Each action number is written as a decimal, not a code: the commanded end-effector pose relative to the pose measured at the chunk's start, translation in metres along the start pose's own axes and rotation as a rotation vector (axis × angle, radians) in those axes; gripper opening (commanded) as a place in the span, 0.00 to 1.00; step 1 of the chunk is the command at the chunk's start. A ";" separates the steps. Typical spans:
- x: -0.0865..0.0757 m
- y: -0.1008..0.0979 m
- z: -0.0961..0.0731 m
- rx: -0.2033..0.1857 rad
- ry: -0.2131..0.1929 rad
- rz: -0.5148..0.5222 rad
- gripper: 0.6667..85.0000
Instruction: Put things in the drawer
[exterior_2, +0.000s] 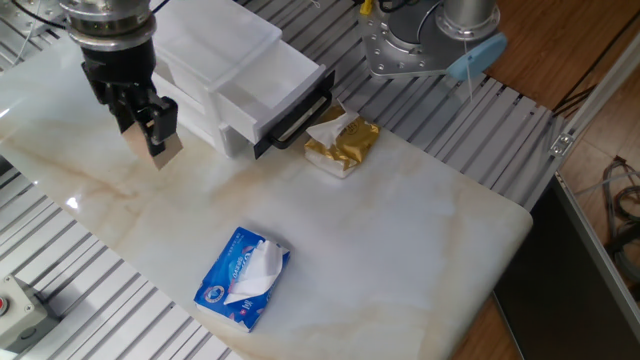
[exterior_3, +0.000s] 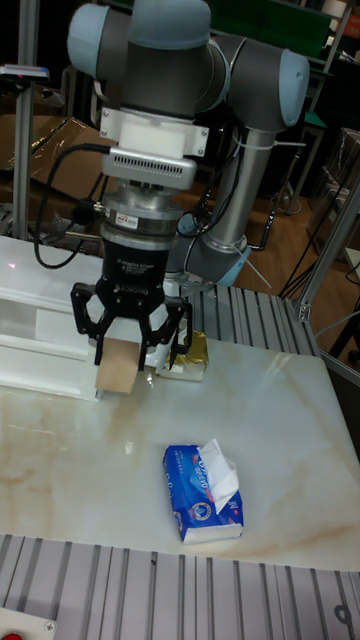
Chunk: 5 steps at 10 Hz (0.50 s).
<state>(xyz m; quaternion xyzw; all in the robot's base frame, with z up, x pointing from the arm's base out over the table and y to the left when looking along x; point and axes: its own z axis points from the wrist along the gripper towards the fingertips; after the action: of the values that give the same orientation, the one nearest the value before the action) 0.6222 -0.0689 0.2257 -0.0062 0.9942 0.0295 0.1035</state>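
The small tan wooden cube (exterior_2: 168, 151) is held above the marble top at the far left, just in front of the white cabinet. My gripper (exterior_2: 146, 135) holds it between the fingers. In the tall fixed view the cube (exterior_3: 118, 368) is held between the gripper's fingers. The white drawer (exterior_2: 280, 88) with its black bar handle (exterior_2: 297, 120) is pulled out of the lower tier, to the right of the gripper. The drawer's inside is hidden.
A gold tissue pack (exterior_2: 343, 142) lies right in front of the drawer handle. A blue tissue pack (exterior_2: 243, 278) lies near the table's front edge. The robot base (exterior_2: 420, 40) stands behind on the slatted frame. A red button box (exterior_2: 10, 305) is at the lower left.
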 end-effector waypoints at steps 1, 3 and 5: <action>0.029 0.015 -0.029 -0.013 -0.002 0.019 0.00; 0.057 0.021 -0.048 -0.028 0.018 0.041 0.00; 0.071 0.023 -0.054 -0.018 0.003 0.071 0.00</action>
<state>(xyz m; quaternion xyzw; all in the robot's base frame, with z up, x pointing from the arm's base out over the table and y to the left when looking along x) 0.5671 -0.0566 0.2542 0.0123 0.9945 0.0359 0.0978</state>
